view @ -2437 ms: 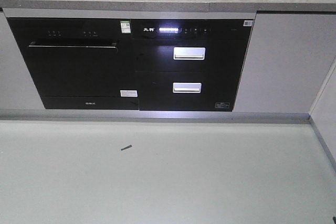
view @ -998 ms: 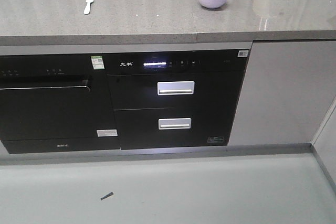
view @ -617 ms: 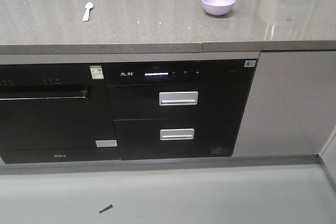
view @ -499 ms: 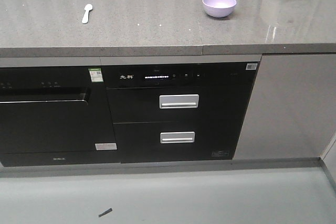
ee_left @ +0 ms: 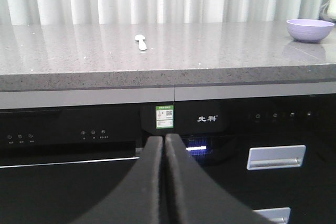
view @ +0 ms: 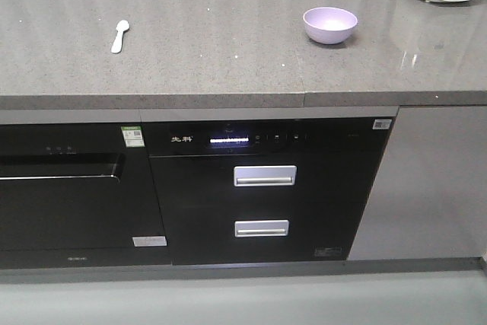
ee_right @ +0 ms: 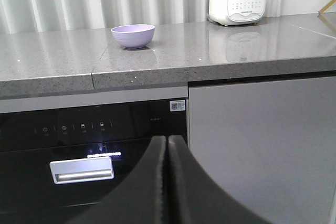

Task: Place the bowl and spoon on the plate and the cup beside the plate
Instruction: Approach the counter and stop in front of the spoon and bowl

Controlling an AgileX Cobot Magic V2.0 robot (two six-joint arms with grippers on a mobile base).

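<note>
Table: one bowl right, one spoon left. The right wrist view lacks the spoon. Left claw and right claw clenched, empty.

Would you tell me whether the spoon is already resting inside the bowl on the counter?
No, the spoon lies directly on the countertop, well apart from the empty bowl.

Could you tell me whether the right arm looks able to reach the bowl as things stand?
Probably not yet: the shut right tool sits below the counter edge. Nothing crowds the bowl, so once raised the way looks free.
</note>
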